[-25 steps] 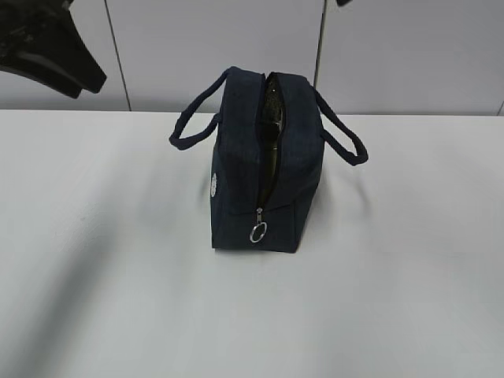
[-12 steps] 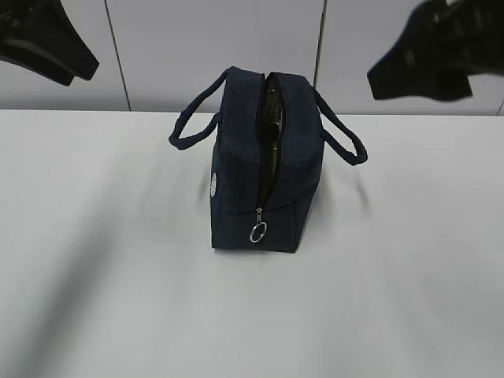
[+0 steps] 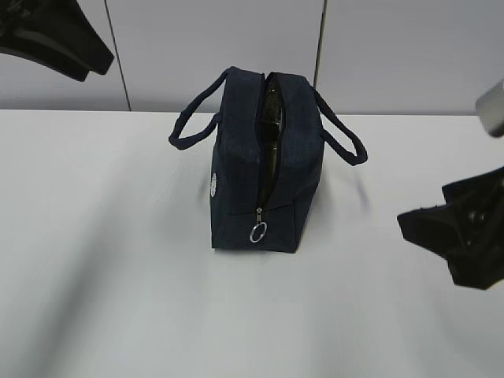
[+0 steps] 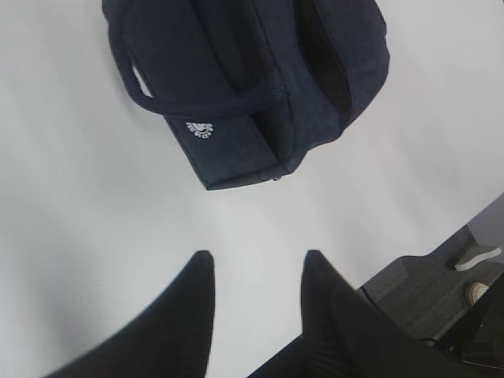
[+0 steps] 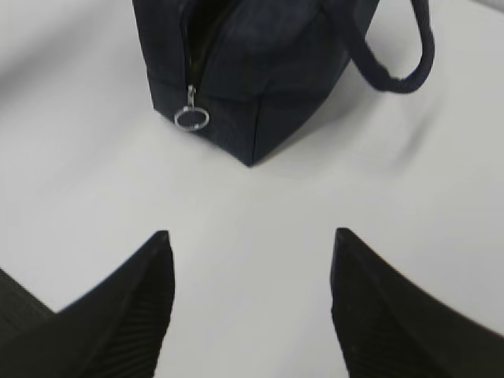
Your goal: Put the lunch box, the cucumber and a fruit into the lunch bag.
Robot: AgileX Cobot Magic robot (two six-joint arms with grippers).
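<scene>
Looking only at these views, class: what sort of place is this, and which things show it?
Probably a robot lab or test bench, not a kitchen: a bare white table, plain grey wall panels behind it, and two black grippers, left and right, near a lone navy lunch bag.

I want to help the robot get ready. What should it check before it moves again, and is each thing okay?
1. Lunch bag standing upright on the table: ok.
2. Zipper open along the top, ring pull hanging at the near end: ok.
3. Lunch box, cucumber and fruit inside: cannot tell; the opening is dark, and none of them shows on the table.
4. Left gripper jaws apart and empty: ok.
5. Right gripper jaws apart and empty: ok.
6. Both grippers clear of the bag: ok.
</scene>
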